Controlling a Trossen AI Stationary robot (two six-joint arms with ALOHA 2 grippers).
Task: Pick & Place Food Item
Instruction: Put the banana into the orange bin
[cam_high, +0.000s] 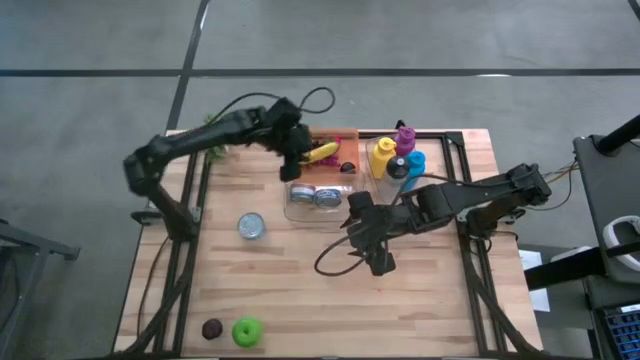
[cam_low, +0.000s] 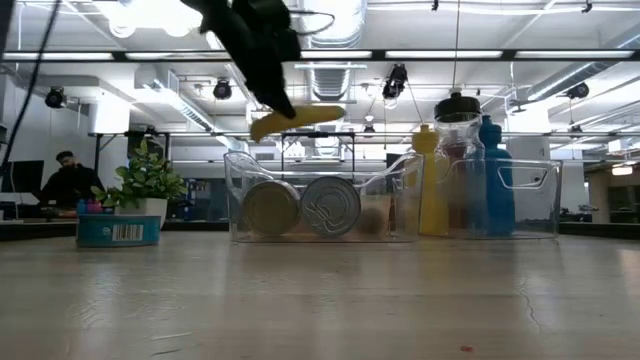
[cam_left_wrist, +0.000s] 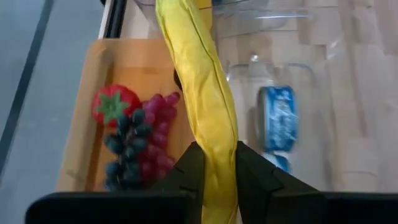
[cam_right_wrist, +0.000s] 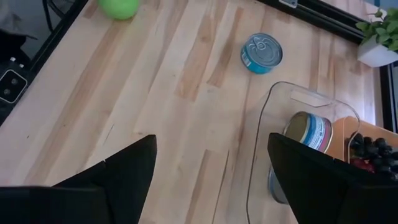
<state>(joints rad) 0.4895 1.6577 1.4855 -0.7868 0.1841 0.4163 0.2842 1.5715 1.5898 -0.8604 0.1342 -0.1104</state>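
My left gripper (cam_high: 298, 160) is shut on a yellow banana (cam_high: 322, 152) and holds it over the orange wooden tray (cam_high: 346, 138) at the table's far middle. In the left wrist view the banana (cam_left_wrist: 199, 93) stretches away from the fingers above the tray (cam_left_wrist: 93, 93), which holds a red strawberry (cam_left_wrist: 114, 102) and dark and red grapes (cam_left_wrist: 134, 149). In the low view the banana (cam_low: 297, 119) hangs above the clear bin. My right gripper (cam_high: 358, 232) stands open above the table's middle, its fingers (cam_right_wrist: 211, 146) with nothing between them. My left gripper pinches the banana near one end (cam_left_wrist: 217, 162) between its two fingers. The fingers slant down from the table's left side and lie across the banana. The banana sticks out past the fingers, roughly level, lifted clear above the tray and the bin.
A clear bin (cam_high: 300, 212) with two cans stands beside the tray; a second clear bin (cam_high: 440, 165) holds coloured bottles. A loose blue can (cam_high: 251, 226), a green apple (cam_high: 246, 331) and a dark round item (cam_high: 211, 328) lie on the table. A potted plant (cam_low: 145, 180) stands far left.
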